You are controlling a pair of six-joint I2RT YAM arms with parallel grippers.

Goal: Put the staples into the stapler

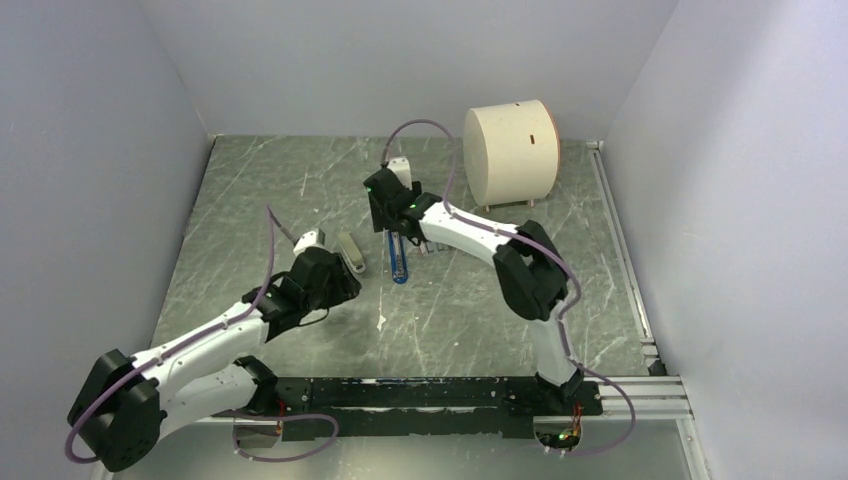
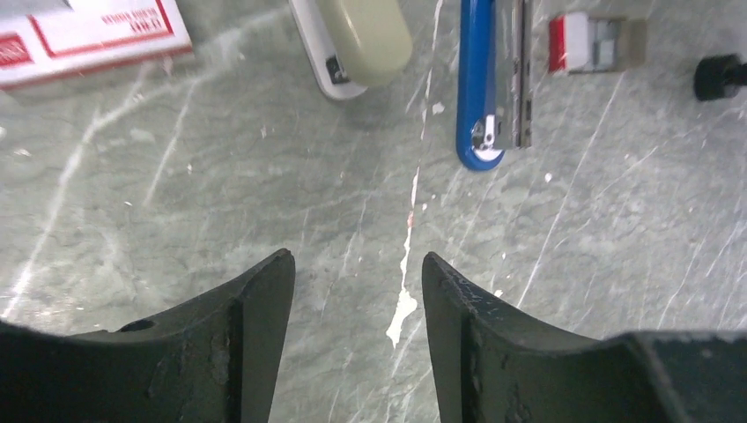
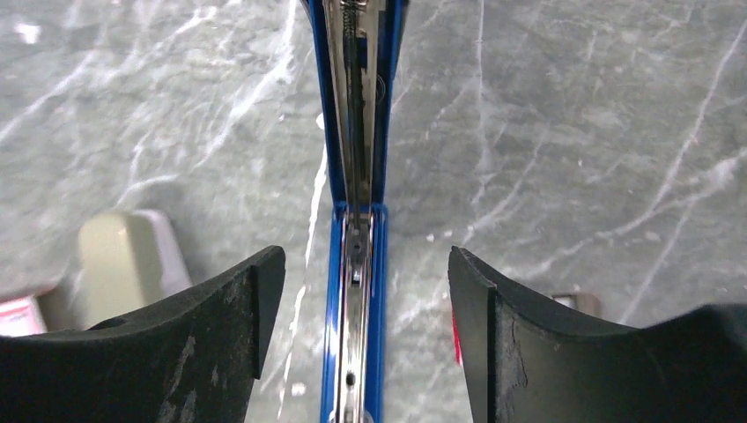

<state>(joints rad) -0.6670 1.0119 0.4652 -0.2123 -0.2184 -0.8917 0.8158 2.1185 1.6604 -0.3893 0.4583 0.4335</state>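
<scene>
The blue stapler [image 1: 399, 262] lies on the table, opened out, with its grey metal channel facing up. In the right wrist view the stapler [image 3: 357, 264] runs straight between my fingers and below them. My right gripper [image 3: 366, 256] is open and hovers over it without touching; it shows in the top view [image 1: 390, 228] too. My left gripper [image 2: 357, 260] is open and empty above bare table, near the stapler's rounded end [image 2: 480, 88]; it also shows in the top view [image 1: 345, 283]. A small red and white staple box [image 2: 595, 44] lies just right of the stapler.
A beige and white stapler-like object [image 2: 361, 40] lies left of the blue stapler. A white box with red print [image 2: 79, 35] is at the far left. A black knob [image 2: 721, 77] sits at the right. A big cream cylinder [image 1: 508, 152] stands at the back.
</scene>
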